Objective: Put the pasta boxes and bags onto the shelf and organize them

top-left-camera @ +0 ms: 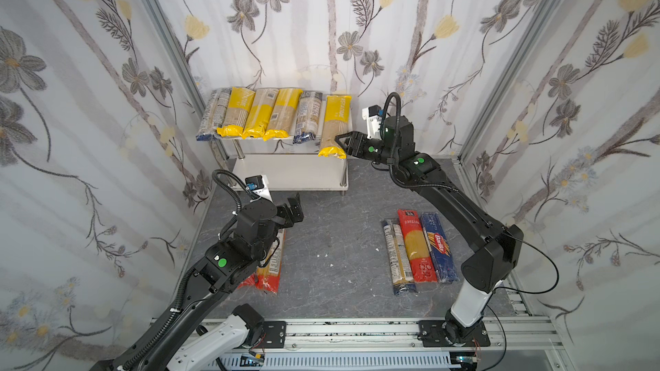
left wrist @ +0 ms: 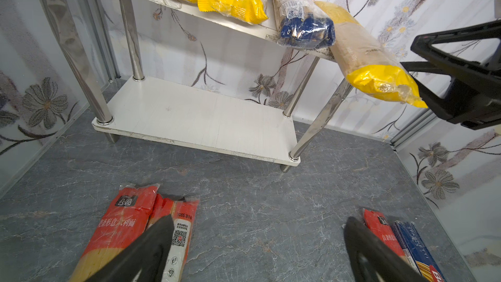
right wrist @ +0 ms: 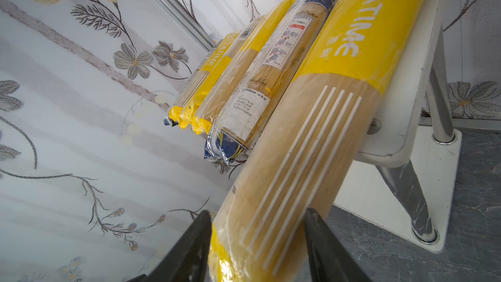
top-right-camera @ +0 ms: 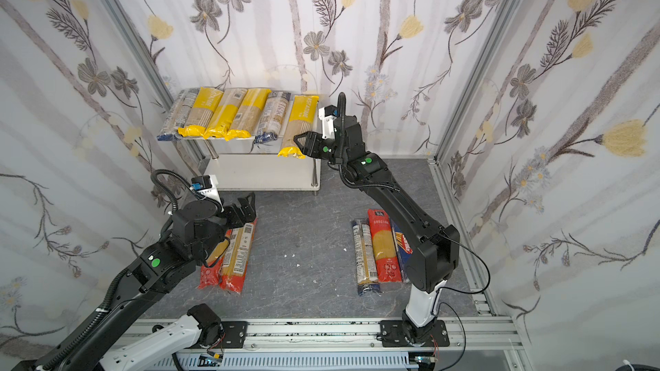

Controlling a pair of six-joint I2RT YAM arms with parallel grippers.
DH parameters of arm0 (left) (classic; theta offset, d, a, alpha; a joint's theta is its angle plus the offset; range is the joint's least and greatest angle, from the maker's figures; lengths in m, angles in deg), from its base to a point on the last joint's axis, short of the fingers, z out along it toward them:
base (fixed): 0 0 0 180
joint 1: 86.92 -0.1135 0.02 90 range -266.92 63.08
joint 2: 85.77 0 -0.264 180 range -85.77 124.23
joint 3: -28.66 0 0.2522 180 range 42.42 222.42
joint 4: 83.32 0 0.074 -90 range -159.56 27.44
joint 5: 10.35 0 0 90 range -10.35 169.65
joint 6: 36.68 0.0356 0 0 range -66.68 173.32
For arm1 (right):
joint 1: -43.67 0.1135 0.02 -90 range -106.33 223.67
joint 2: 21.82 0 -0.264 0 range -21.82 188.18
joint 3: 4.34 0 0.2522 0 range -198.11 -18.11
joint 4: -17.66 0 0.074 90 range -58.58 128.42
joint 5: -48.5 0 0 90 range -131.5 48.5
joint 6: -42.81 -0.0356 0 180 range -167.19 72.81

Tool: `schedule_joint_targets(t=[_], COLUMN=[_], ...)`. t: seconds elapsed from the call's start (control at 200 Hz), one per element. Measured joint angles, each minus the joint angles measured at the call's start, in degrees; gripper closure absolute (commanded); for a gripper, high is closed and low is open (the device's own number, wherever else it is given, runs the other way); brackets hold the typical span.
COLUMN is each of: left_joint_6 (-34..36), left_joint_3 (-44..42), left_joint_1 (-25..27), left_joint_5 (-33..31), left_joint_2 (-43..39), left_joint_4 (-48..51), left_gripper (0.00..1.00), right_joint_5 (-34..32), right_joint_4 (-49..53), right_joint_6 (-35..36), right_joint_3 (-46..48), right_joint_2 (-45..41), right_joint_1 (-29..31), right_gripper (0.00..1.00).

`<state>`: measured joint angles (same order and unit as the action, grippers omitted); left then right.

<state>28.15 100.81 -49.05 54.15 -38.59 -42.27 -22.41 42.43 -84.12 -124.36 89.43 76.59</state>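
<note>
The shelf point(top-left-camera: 285, 173) stands at the back. Its top board carries several pasta packs side by side, and its lower board point(left wrist: 195, 120) is bare. The rightmost yellow-ended pack point(top-left-camera: 334, 126) overhangs the front edge and tilts down. My right gripper point(top-left-camera: 343, 140) is shut on that pack's near end point(right wrist: 292, 174), with a finger against each side. My left gripper point(left wrist: 259, 221) hangs open and empty over the floor, beside two red packs point(top-right-camera: 232, 258). Three more packs lie on the floor at the right: a blue-ended one point(top-left-camera: 396, 255), a red one point(top-left-camera: 416, 244) and the Barilla pack point(top-left-camera: 439, 244).
Floral walls close in the back and both sides. A metal rail point(top-left-camera: 357, 330) with both arm bases runs along the front. Small white crumbs point(top-left-camera: 326, 255) dot the grey floor between the two groups of packs. The right arm reaches over the right floor packs.
</note>
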Motion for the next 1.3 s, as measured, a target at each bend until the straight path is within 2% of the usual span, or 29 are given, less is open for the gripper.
schedule_joint_targets(t=[0.075,0.165,0.554,0.764,0.884,1.229,1.299], left_joint_6=[0.7,0.8,0.5,0.5,0.5,1.2,1.4], left_joint_3=[0.1,0.3,0.4,0.1,0.0,0.0,0.0], left_joint_1=[0.0,0.0,0.0,0.0,0.0,0.0,0.0], left_joint_5=[0.0,0.0,0.5,0.5,0.2,-1.3,-1.7], left_joint_2=[0.1,0.6,-0.5,-0.7,-0.8,-0.3,-0.3], left_joint_4=[-0.1,0.0,0.0,0.0,0.0,0.0,0.0], left_gripper=[0.00,0.00,0.00,0.00,0.00,0.00,0.00], right_joint_5=[-1.2,-2.1,-1.8,0.7,1.5,3.3,3.3], right_joint_4=[0.7,2.1,0.4,-3.8,-4.8,-4.9,-3.5], right_joint_6=[0.5,1.0,-0.6,-2.7,-3.6,-5.3,-5.2], right_joint_3=[0.5,1.7,12.2,12.6,10.9,2.6,-0.3], right_joint_2=[-0.7,-2.5,-7.2,-6.9,-5.0,1.6,3.2], right_joint_1=[0.0,0.0,0.6,1.7,1.8,1.7,1.7], right_gripper=[0.19,0.17,0.16,0.17,0.24,0.57,0.60])
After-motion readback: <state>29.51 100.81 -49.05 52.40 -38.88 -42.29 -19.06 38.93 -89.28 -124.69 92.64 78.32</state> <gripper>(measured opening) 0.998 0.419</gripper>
